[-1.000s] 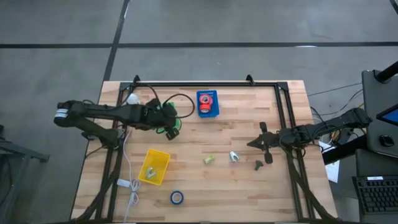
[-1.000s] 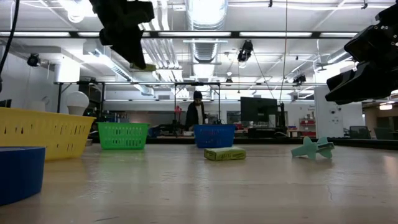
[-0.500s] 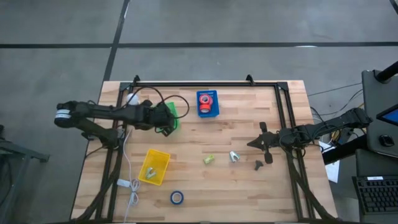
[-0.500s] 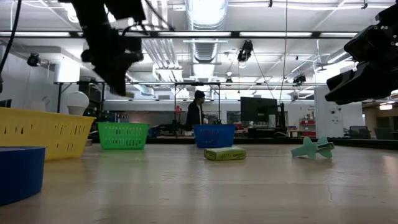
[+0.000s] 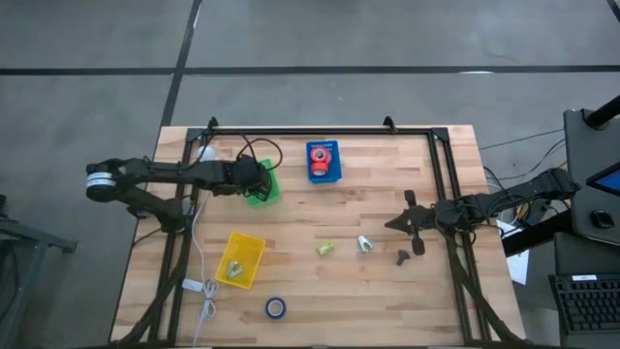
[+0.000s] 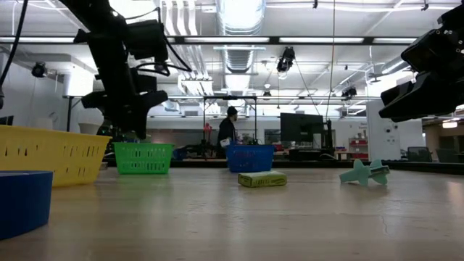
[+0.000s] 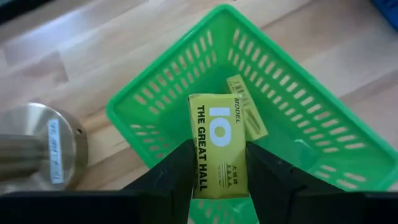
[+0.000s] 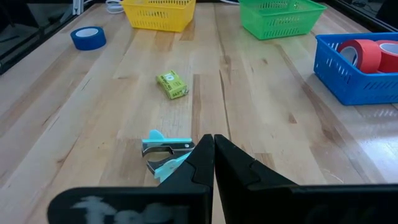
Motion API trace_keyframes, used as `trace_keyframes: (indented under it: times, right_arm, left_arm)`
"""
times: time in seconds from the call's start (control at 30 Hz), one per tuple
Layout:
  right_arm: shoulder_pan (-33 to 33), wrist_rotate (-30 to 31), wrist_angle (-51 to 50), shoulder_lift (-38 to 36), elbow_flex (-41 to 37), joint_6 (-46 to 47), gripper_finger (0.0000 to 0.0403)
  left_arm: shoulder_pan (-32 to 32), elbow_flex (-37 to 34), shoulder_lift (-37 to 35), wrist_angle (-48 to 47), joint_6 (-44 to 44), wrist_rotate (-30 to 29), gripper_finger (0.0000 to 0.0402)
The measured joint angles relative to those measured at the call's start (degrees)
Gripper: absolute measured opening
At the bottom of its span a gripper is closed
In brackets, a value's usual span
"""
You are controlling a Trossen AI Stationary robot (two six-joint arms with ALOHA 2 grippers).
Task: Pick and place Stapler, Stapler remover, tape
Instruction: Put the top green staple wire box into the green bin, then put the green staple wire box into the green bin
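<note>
My left gripper (image 7: 219,149) is shut on a yellow staple box (image 7: 217,140) printed "THE GREAT HALL 10". It hangs over the inside of the green basket (image 7: 292,112) at the table's far left (image 5: 263,186). A second yellow box (image 7: 247,116) lies on the basket's floor. My right gripper (image 8: 213,144) is shut and empty near the table's right side (image 5: 407,223). Just beyond it, a teal stapler remover (image 8: 165,152) lies on the wood. A blue tape roll (image 5: 276,308) lies near the front edge. Red tape rolls (image 5: 322,155) sit in the blue bin. My left gripper pinches the staple box by its two long sides (image 7: 200,163) between its two fingers, at the box's near end. The fingers come from above and lie along the box. The box is inside the basket's rim; whether it touches the basket floor I cannot tell.
A yellow bin (image 5: 240,259) holding small items stands at the front left. Another yellow box (image 5: 325,249) and a dark small object (image 5: 404,257) lie mid-table. A white bulb (image 5: 205,153) and its brass base (image 7: 37,149) sit beside the green basket. A person (image 6: 227,130) stands far behind the table.
My left gripper has gone down and slightly toward the table's left edge, carrying the yellow box from high above the table to the green basket's rim. It has stayed shut on the box.
</note>
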Motion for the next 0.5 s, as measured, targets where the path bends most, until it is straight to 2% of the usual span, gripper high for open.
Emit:
trace_keyframes:
  times: [0.27,0.5]
  right_arm:
    - [-0.01,0.04,0.0,0.0,0.0,-0.17,0.0008]
    - [-0.01,0.04,0.0,0.0,0.0,-0.08,0.0008]
  left_arm:
    - [0.64,-1.38,0.0,2.22,-2.99,0.74,0.014]
    - [0.68,-1.36,0.0,5.46,-2.29,0.75,0.0183]
